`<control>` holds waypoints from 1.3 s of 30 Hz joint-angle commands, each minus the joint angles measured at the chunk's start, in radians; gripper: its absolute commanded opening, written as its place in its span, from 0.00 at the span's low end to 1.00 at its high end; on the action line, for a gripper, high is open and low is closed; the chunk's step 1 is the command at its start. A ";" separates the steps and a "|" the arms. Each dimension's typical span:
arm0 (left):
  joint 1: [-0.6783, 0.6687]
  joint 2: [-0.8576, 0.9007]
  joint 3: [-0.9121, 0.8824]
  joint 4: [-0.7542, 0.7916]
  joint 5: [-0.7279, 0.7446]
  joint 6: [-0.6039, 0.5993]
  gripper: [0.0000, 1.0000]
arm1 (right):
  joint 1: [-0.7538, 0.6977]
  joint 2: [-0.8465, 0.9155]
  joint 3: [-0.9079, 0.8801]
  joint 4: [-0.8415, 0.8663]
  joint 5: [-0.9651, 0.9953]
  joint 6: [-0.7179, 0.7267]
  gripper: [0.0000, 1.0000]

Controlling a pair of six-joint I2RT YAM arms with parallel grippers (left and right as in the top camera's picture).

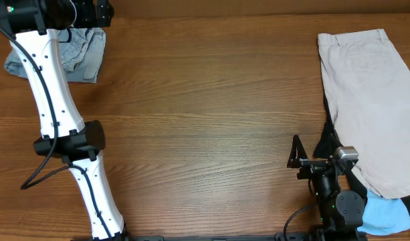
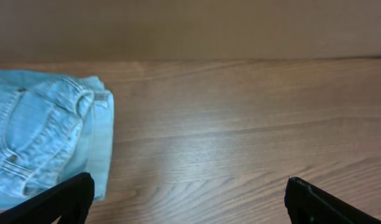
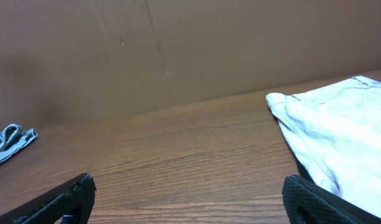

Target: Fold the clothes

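I see the denim shorts (image 1: 81,57) in the far-left corner of the table (image 1: 205,114), partly under my left arm (image 1: 54,100). They are faded light blue and bunched into a rough folded bundle, not flat. The left wrist view shows a stitched pocket seam, a waistband edge with a belt loop, and a smoother folded panel on the bundle's right side. The bundle lies on the wood ahead and to the left of the left gripper (image 2: 189,183). Its fingers (image 2: 63,200) stand wide apart with nothing between them. Both fingers are high above the table, clear of the denim. Beige shorts (image 1: 368,100) lie spread along the right edge, fairly flat, waistband toward the far side, on top of a black garment (image 1: 327,142) — a pale-blue garment (image 1: 388,215) pokes out at the near-right corner. The right gripper (image 3: 187,183) sits low beside the beige shorts, fingers wide apart, holding nothing.
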 commanded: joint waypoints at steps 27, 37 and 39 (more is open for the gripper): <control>-0.080 -1.056 -1.368 0.093 0.011 -0.019 1.00 | -0.003 -0.012 -0.010 0.006 0.010 -0.007 1.00; -0.012 -1.523 -2.022 0.725 0.047 -0.051 1.00 | -0.003 -0.012 -0.010 0.006 0.010 -0.007 1.00; -0.012 -1.632 -2.157 0.841 0.042 -0.051 1.00 | -0.003 -0.012 -0.010 0.006 0.010 -0.007 1.00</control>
